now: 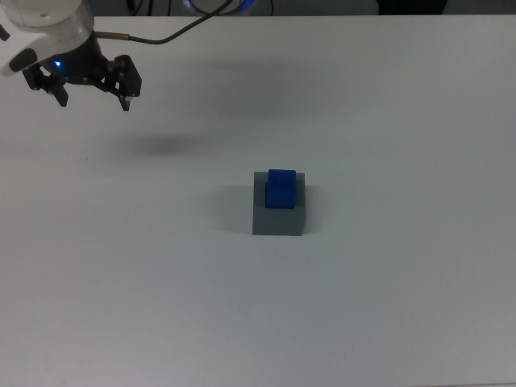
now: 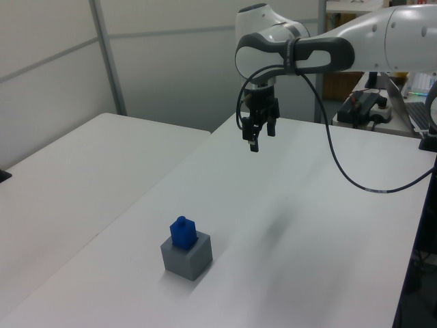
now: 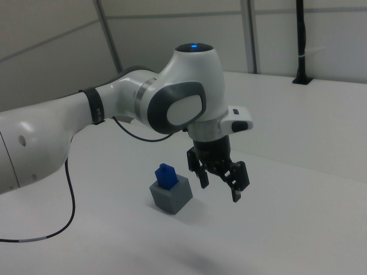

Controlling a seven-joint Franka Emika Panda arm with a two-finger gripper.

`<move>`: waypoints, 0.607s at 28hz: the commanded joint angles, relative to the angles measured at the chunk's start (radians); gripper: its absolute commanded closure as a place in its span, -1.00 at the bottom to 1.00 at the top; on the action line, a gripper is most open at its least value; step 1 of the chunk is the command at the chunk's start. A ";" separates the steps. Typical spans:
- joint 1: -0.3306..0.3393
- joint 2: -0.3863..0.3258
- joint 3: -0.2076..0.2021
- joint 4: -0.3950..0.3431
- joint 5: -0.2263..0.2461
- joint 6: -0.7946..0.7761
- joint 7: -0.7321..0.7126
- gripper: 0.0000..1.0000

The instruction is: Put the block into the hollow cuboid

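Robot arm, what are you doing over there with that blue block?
The arm's pincer is open and holds nothing, up in the air far from the block. The block already sits in the top of the hollow cuboid, sticking up out of it, on the white table.
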 commanded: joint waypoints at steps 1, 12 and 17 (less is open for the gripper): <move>0.007 -0.014 0.008 0.017 0.021 -0.036 -0.009 -1.00; 0.022 -0.006 0.020 0.017 0.023 -0.034 -0.007 -1.00; 0.027 -0.011 0.021 0.020 0.023 -0.039 -0.009 -1.00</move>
